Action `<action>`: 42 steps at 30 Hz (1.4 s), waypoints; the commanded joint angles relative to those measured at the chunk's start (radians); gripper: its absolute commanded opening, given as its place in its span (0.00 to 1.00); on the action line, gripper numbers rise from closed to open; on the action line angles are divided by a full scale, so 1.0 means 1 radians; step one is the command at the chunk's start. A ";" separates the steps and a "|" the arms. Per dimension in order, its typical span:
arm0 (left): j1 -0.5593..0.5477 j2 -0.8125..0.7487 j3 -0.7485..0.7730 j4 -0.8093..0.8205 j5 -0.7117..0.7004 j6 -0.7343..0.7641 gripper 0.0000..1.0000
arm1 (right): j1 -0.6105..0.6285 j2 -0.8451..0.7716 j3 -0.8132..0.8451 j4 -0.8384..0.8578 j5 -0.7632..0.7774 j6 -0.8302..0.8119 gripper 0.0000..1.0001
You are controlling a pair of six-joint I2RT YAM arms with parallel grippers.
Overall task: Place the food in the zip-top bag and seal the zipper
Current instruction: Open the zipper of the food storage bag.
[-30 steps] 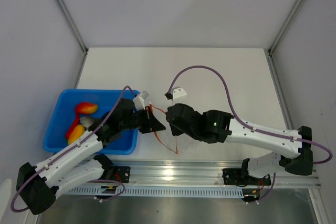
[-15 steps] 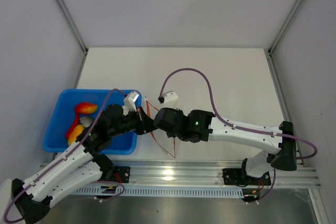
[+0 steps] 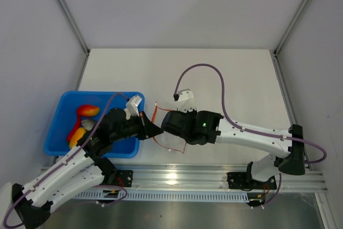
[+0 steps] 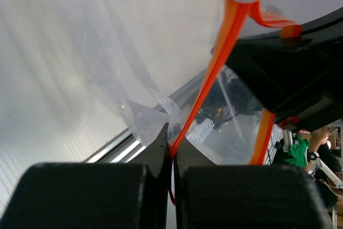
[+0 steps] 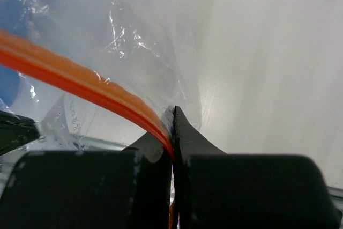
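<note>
The clear zip-top bag (image 3: 172, 142) hangs between my two grippers near the table's front edge, its red zipper (image 3: 155, 115) curving up from them. My left gripper (image 3: 156, 131) is shut on the zipper strip (image 4: 206, 81), with crinkly bag film (image 4: 144, 119) just past its tips. My right gripper (image 3: 164, 127) is shut on the same zipper (image 5: 91, 87) and bag film (image 5: 128, 41). The two grippers nearly touch. The food (image 3: 87, 111), red-orange and yellow pieces with a grey one, lies in the blue tray (image 3: 64, 146) to the left.
The blue tray sits at the table's left front, partly under my left arm. A metal rail (image 3: 203, 175) runs along the near edge. Grey walls (image 3: 32, 52) close in on the left, back and right.
The bag's red zipper still runs up from the grippers and loops down toward the rail. My right wrist moved slightly to the right; the left arm barely moved.
</note>
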 commanded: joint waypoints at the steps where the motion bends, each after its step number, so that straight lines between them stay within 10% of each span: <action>1: -0.006 -0.002 0.007 -0.008 0.025 0.037 0.01 | -0.012 -0.071 0.018 -0.094 0.127 0.044 0.00; 26: -0.006 -0.008 -0.013 0.030 0.070 0.159 0.02 | 0.017 -0.119 -0.004 -0.174 0.124 0.225 0.00; 36: -0.006 -0.073 0.036 0.000 -0.011 0.203 0.76 | 0.022 -0.070 0.070 -0.197 0.117 0.124 0.00; 42: -0.006 -0.102 0.155 -0.167 -0.267 0.205 0.95 | -0.035 -0.036 0.090 -0.185 0.109 0.021 0.00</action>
